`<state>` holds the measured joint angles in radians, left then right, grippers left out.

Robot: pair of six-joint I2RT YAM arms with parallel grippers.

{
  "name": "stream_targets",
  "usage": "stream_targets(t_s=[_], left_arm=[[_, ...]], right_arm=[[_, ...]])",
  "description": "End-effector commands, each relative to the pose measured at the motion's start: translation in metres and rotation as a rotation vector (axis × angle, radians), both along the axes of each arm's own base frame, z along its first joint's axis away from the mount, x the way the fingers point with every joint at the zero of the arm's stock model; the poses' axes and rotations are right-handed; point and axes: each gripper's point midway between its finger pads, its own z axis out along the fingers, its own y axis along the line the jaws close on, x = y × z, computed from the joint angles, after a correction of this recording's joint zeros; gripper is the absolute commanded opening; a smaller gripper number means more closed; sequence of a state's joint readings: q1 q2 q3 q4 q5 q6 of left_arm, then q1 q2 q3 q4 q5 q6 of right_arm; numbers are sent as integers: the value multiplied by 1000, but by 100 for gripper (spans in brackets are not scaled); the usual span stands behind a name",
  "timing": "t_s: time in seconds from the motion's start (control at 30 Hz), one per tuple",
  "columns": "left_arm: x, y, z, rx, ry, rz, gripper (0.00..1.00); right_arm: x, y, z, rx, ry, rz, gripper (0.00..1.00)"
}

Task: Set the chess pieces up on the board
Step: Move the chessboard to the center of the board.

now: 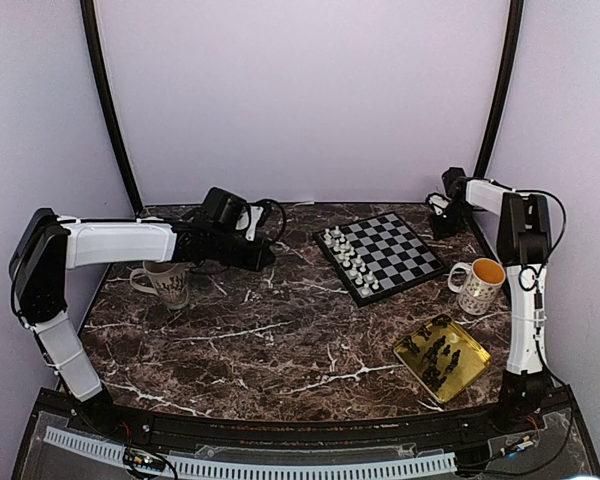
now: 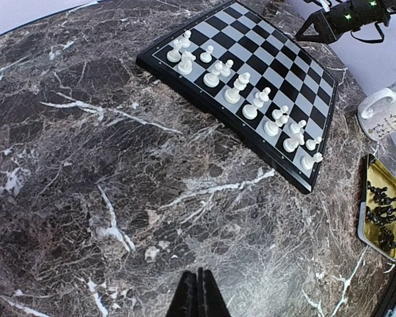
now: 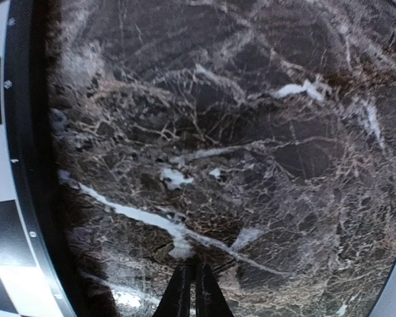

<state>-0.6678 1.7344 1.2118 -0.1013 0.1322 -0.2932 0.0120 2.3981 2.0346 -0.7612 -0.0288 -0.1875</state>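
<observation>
Currently the black chess pieces (image 1: 442, 355) lie in the gold tray (image 1: 468, 352) at the near right of the table (image 1: 280, 340), apart from the board (image 1: 395, 248), where pale pieces (image 1: 352, 262) line its left side. The left gripper (image 2: 198, 290) is closed tight and the right gripper (image 3: 189, 287) is nearly closed, both holding nothing, over bare marble.

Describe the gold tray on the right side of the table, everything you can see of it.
The gold tray is a shiny, metal-looking rectangle with rounded corners and a low raised rim. It lies flat on the dark marble table, turned diagonally, near the front right, just in front of the white mug. Small black chess pieces lie loosely clustered inside it. Nothing else touches it.
</observation>
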Motion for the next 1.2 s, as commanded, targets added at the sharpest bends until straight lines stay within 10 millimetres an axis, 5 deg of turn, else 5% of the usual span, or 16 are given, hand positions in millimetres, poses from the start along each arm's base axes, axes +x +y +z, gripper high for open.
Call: stream_targets(t_s=[0.0,0.13,0.5,0.93,1.17], left_arm=[[3,-15,12,-73,11,-10,0],[4,-17,2,-71,35,-6,0],[10,-16,-24,-55,94,48,0],[78,10,-57,-104,153,221,0],[95,21,-74,-121,156,273,0]], right_arm=[[-9,-4,-11,-31,72,25,5],[-16,8,-19,-32,102,78,4],[-51,80,-26,-14,168,297,2],[-81,152,-10,148,198,385,2],[-91,165,-23,171,238,399,2]])
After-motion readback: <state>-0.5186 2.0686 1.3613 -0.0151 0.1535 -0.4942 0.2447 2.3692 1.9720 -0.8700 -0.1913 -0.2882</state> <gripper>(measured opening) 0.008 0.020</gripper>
